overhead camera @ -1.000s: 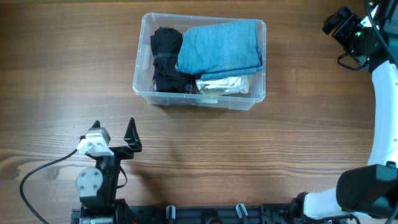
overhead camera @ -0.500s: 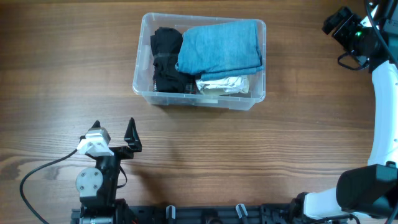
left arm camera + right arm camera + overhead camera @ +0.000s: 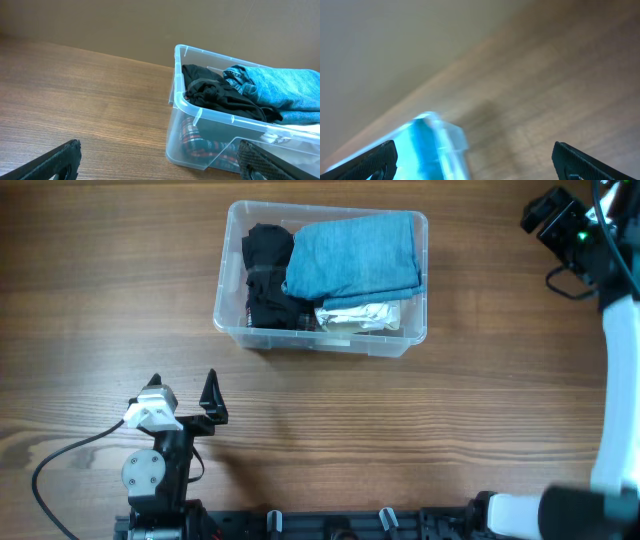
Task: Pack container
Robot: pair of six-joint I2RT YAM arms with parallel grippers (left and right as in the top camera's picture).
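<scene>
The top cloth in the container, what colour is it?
The top cloth is blue, clearest in the overhead view.

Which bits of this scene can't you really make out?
- Checked cloth low in the container: left wrist view, only through the wall; overhead, the black garment covers it.
- White item: overhead, mostly under the blue cloth.
- Right wrist view: blurred; container a blue smear.

No text, brand, number or sign can be read in any view. A white patch (image 3: 357, 317) is seen inside the container (image 3: 320, 342), toward 5 o'clock from its middle, but no lettering can be made out on it, and whether it is a label cannot be told.
</scene>
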